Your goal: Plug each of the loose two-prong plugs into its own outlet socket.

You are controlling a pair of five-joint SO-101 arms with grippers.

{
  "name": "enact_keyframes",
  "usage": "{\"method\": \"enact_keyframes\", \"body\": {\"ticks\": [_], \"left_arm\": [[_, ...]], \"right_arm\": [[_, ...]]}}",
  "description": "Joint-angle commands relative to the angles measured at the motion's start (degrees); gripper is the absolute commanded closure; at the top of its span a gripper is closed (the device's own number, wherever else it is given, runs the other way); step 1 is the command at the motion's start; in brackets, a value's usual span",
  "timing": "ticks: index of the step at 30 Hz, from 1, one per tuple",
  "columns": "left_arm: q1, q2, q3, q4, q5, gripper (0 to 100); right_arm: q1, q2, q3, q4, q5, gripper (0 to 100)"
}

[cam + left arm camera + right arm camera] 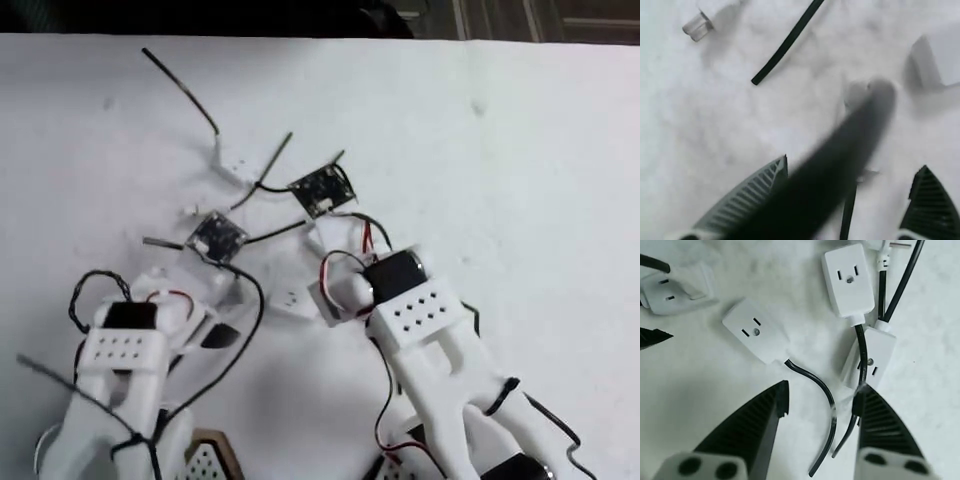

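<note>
Left gripper [852,170]: jaws spread wide, pinching nothing, low over the table [520,150] at the left of the cluster
Blurred cable [860,130]: hanging close to the left wrist lens, crossing the gap between the jaws
Pale stub [699,26]: just beyond a loose cord end [785,47]; likely a plug, too blurred to be sure
Sockets: 4 white bodies with slot faces showing, namely far-left socket [670,290], middle socket [756,337], upper socket [849,280] and tilted socket [872,357], the last lying against the upper one's cord
Plug prongs [897,244]: at the frame edge, just beside the upper socket
Right gripper [820,440]: jaws spread, holding nothing, with the middle socket's cord tail [832,412] lying between them and the tilted socket just beside 1 jaw tip
Handling: judged light, hard and slick, apt to skid when pushed; short cords probably stiff enough to swing a body round
Hold: best across a plug body's flat sides behind the prongs, not by the cord; socket likely needs bracing by the other gripper
High view: gives both arms' spacing and 2 dark squares [218,238] of unclear kind, yet loses white bodies against the table
Right wrist view: gives slot directions, needed for lining up prongs
</note>
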Motion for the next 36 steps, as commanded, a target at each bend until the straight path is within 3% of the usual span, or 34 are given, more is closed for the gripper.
{"method": "enact_keyframes", "body": {"ticks": [1, 5, 15, 22, 29, 36], "left_arm": [[1.01, 3.65, -2.9, -3.52, -0.53, 62], [4.18, 8.04, -5.63, -2.81, -0.26, 63], [8.57, 19.65, -12.92, 1.67, -0.7, 83], [9.36, 18.77, -17.05, 10.2, -0.7, 98], [5.58, 7.87, -31.12, 20.66, -0.09, 98], [1.19, 14.37, -49.93, 25.76, -0.09, 98]], "right_arm": [[0.48, -1.71, -0.26, -0.66, 0.35, 79.0], [0.48, -1.71, -0.26, -0.66, 0.35, 79.0], [0.57, -1.71, -0.26, -0.66, 0.35, 79.0], [1.45, -1.71, -0.26, -0.66, 0.35, 79.0], [5.32, -1.71, -0.7, -0.75, 0.35, 79.0], [5.41, -1.27, -0.7, -1.54, 0.35, 79.0]]}}
